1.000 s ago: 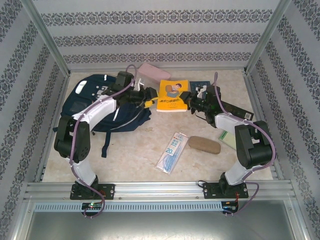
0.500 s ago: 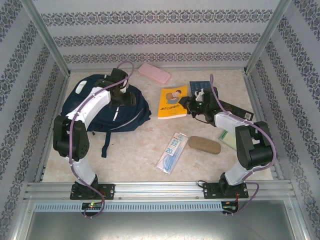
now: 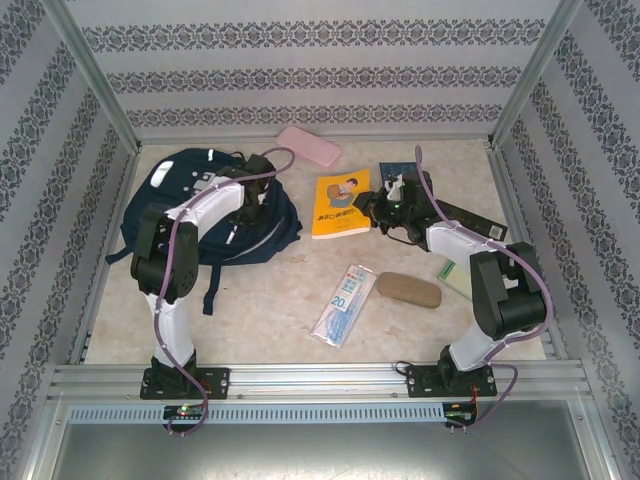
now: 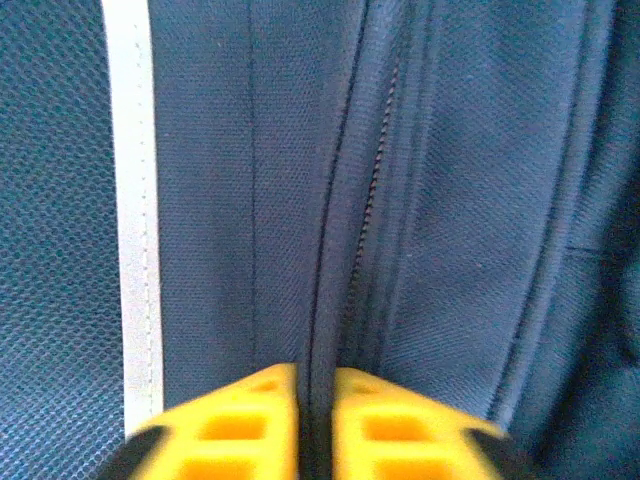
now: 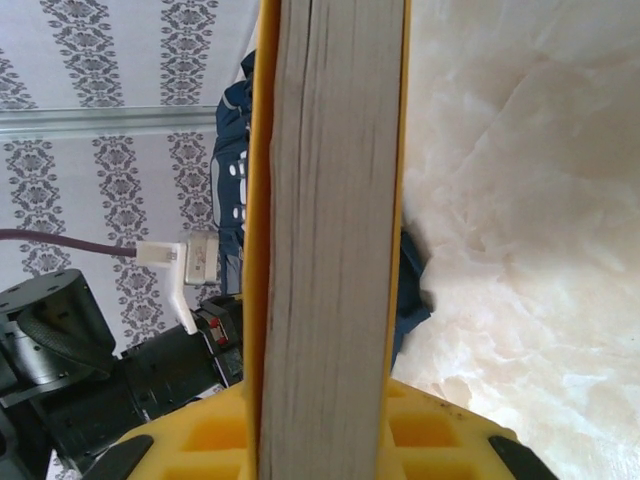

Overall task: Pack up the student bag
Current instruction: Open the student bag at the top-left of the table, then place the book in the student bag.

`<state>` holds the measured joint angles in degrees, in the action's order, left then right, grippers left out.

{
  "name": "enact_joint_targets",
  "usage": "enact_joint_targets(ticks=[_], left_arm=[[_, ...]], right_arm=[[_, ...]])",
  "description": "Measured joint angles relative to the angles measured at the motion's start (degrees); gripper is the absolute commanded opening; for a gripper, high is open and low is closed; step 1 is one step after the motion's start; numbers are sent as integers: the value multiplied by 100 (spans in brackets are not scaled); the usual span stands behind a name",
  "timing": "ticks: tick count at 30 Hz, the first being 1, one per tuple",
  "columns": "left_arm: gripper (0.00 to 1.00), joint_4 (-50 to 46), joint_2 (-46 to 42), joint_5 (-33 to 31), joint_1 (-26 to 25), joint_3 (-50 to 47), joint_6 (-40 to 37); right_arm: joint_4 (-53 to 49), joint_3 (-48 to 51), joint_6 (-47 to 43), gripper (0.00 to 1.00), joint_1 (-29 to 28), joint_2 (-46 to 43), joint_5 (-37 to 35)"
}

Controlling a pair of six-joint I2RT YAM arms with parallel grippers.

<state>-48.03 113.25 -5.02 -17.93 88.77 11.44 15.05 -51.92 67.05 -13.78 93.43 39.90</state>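
Observation:
The student bag [image 3: 200,215], a navy backpack with a white stripe [image 4: 133,220], lies at the left of the table. My left gripper [image 3: 262,196] is pressed down on its right side. In the left wrist view the yellow fingers [image 4: 250,420] are shut on a ridge of navy fabric beside the zipper [image 4: 375,180]. My right gripper [image 3: 376,208] is shut on the right edge of a yellow book [image 3: 338,203] in the middle of the table. The right wrist view has the book's grey page edge [image 5: 325,200] standing between the yellow fingers [image 5: 440,430], with the bag [image 5: 232,180] beyond it.
A pink case [image 3: 308,146] lies at the back. A dark blue book [image 3: 402,172] and a black flat item [image 3: 472,220] sit behind the right arm. A blue-and-white packet [image 3: 343,303] and a brown pouch [image 3: 408,289] lie in front, with a pale green item [image 3: 455,277] on the right.
The left gripper drew back from near the book, came down on the bag's right side and shut on its fabric. The yellow book shifted slightly toward the bag in the right gripper.

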Motion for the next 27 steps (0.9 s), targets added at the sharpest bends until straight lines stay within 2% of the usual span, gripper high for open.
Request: enact_joint_targets(ticks=[6,10,17,24,27], left_arm=[[0,-186,-302,-11,33,229,35],[0,-201,-916,299,264,332,162],[0,-197,-1864,1453,1025,503,476],[0,22,-1912,2887,1735,435,1010],[0,155,-1912,3265,1956,417,1209]], right_arm=[[-31,-195,2,0,-120,192,-7],[-31,-448,4,0,-264,393,-22],[70,-1154,70,0,-675,1021,-133],[168,-1906,251,0,-1213,1797,-509],[195,-2295,337,0,-1423,2199,-640]])
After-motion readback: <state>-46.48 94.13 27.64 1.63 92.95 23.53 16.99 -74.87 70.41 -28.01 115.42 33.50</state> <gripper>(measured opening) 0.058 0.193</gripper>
